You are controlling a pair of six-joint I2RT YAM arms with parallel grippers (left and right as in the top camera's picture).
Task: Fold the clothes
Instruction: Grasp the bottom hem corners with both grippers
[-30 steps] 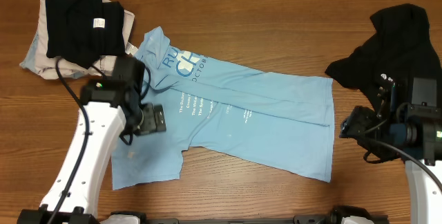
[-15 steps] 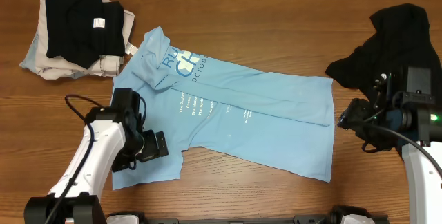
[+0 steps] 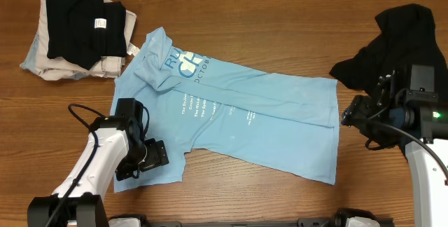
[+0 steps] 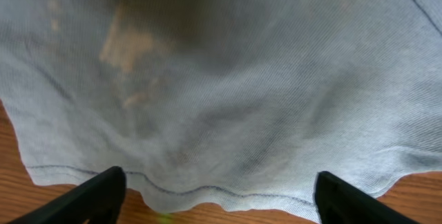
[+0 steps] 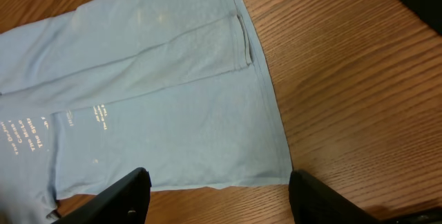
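Note:
A large light blue T-shirt (image 3: 238, 118) with white lettering lies spread across the table, partly folded lengthwise. My left gripper (image 3: 148, 158) is open low over its lower left part; the left wrist view shows the wavy hem (image 4: 221, 189) between the open fingers (image 4: 217, 203). My right gripper (image 3: 348, 118) is open just right of the shirt's right edge; the right wrist view shows the shirt's corner (image 5: 283, 175) between the fingers (image 5: 217, 196). A black garment (image 3: 399, 45) lies crumpled at the far right.
A stack of folded clothes (image 3: 77, 34), black on top of beige, sits at the back left. Bare wooden table (image 3: 280, 17) runs behind and in front of the shirt.
My left arm has drawn back toward the front, from the shirt's upper left to its lower left hem. My right gripper has edged slightly toward the back.

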